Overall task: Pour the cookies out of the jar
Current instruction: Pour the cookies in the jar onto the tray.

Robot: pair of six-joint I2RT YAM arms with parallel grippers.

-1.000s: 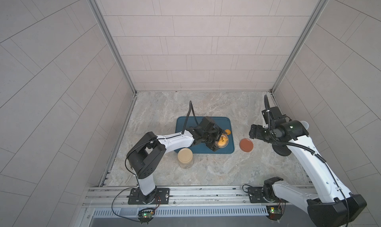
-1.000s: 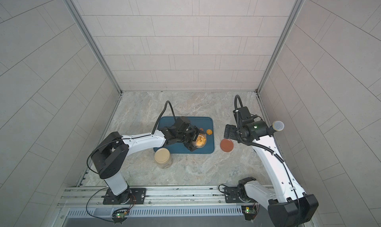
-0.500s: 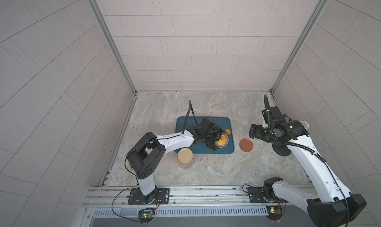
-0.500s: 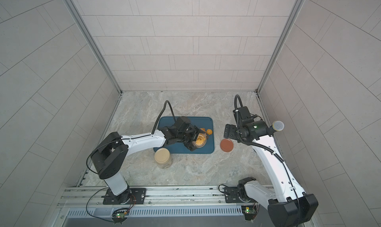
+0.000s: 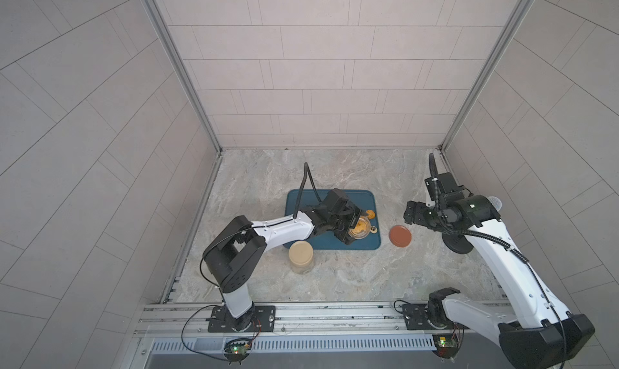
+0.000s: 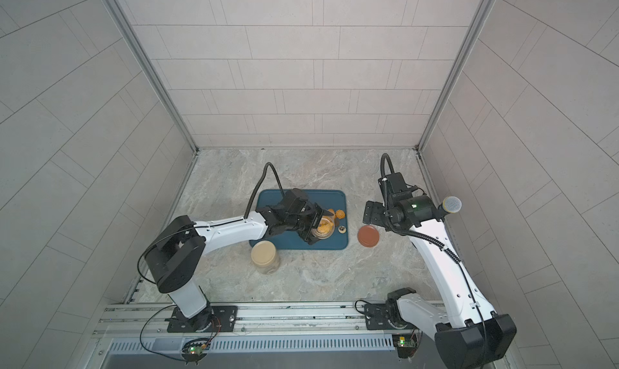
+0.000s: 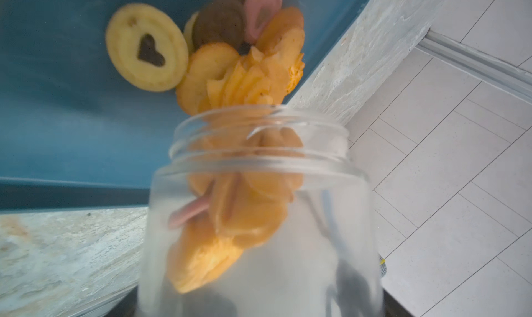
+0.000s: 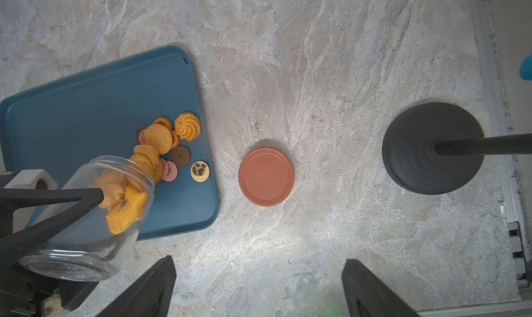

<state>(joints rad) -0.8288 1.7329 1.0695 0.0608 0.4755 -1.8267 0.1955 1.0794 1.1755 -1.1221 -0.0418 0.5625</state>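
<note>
The left gripper (image 5: pixel 351 227) held the jar (image 8: pixel 95 212) tight by its sides. One black finger (image 8: pixel 72 198) lay across the clear wall. The jar was tipped over the blue tray (image 8: pixel 86 105), with its mouth pointing down at the tray's floor. Some cookies (image 8: pixel 167 145) lay in a small heap on the tray, right under the mouth. More were bunched up inside the jar, near the neck.

The right gripper (image 8: pixel 257 261) hung open over the table (image 8: pixel 316 70) and held nothing. The brown lid (image 8: pixel 266 176) lay flat on the table just beside the tray.

A few things could go wrong from here. The heap sat close to the tray's edge on the lid's side. If the rest fell fast, some could bounce or roll over the low rim and onto the table. The cookies inside looked jammed together at the neck. They might stick there. Then a hard shake could send them all out at once, and some could break or scatter.

The jar's wall looked smooth, and the jar was held only by its sides. Tipping it more, or shaking it, could make it slip in the grip and drop onto the heap.

The other jar (image 5: pixel 301 255), with the tan lid, stood just beside the left arm. A wide swing of that arm could knock it over.
</note>
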